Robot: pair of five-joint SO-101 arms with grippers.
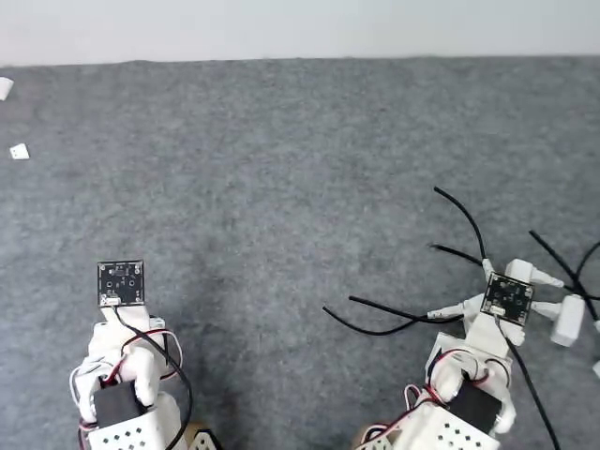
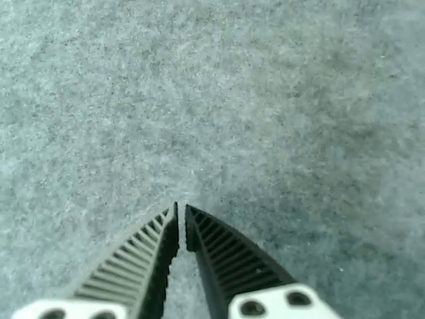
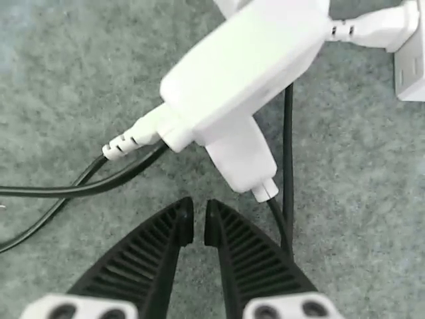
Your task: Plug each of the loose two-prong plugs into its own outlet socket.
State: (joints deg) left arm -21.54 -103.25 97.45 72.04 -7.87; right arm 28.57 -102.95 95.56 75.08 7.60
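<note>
The tabletop (image 1: 300, 169) was covered in grey felt. On its right side lay a white outlet block (image 3: 246, 73) with white plugs (image 3: 239, 156) at it, and black cords (image 3: 287, 146) trailed from there across the felt. Two small white scraps (image 1: 19, 151) lay near the far left edge.

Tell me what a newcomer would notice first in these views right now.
The tangle on the right side stands out: a white outlet block with white plugs jutting from it, and black cables trailing over the grey felt. The right end effector hangs close over it, shut and empty. Far off on the left, the left end effector sits shut over bare felt.
</note>
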